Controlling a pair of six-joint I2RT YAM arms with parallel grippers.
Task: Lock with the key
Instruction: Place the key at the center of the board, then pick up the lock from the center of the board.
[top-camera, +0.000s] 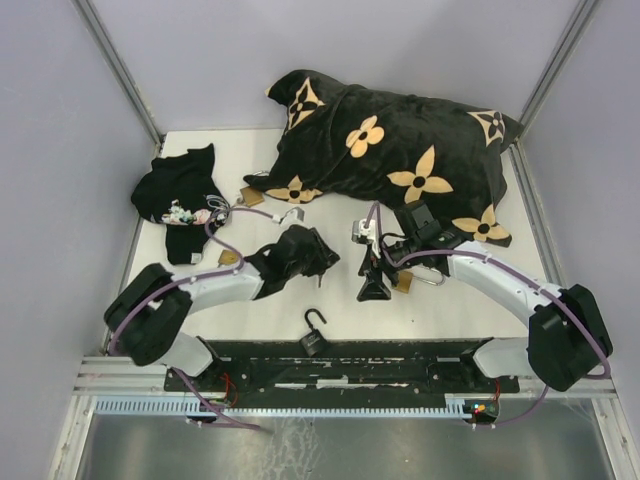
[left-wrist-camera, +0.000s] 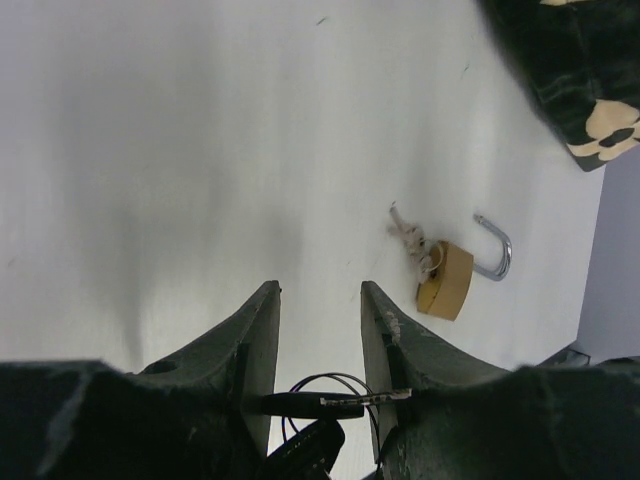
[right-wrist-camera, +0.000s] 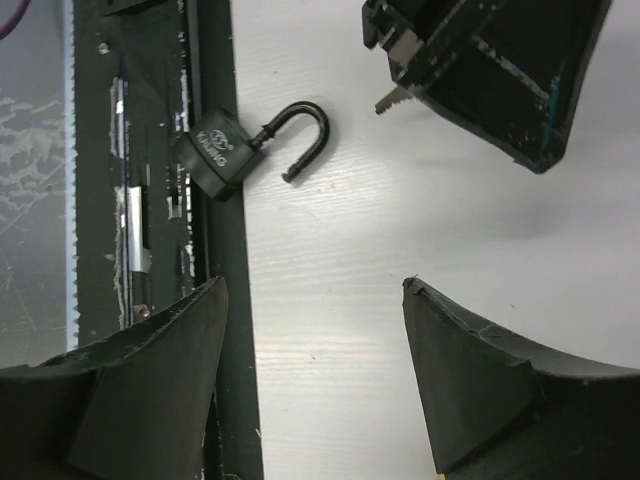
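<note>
Nearest, along the front edge, a long black metal mounting plate (top-camera: 350, 365) carries both arm bases. Beyond it spreads the white desk (top-camera: 260, 315), and at its far side lies a big black cushion with tan flower motifs (top-camera: 400, 150). A crumpled black garment with a small coloured print (top-camera: 180, 195) sits at the far left. The right pincer (right-wrist-camera: 313, 285) hangs over the middle of the desk with its fingers spread wide and nothing between them. The left pincer (left-wrist-camera: 320, 288), just to its left, has its fingers close together with a slim gap at the tips, clamped on a small black-headed metal key (left-wrist-camera: 330, 403). The grip sits low and dim in the left wrist view, so the hold looks likely rather than certain, though the right wrist view shows a toothed blade jutting from that pincer. A black padlock with its shackle swung open (right-wrist-camera: 225, 160) lies at the desk's front edge, its body overlapping the mounting plate, near both pincers but touching neither. A brass padlock with an open silver shackle (left-wrist-camera: 447, 282) lies just beside the right pincer, with a small bunch of keys (left-wrist-camera: 408, 235) right against it.
</note>
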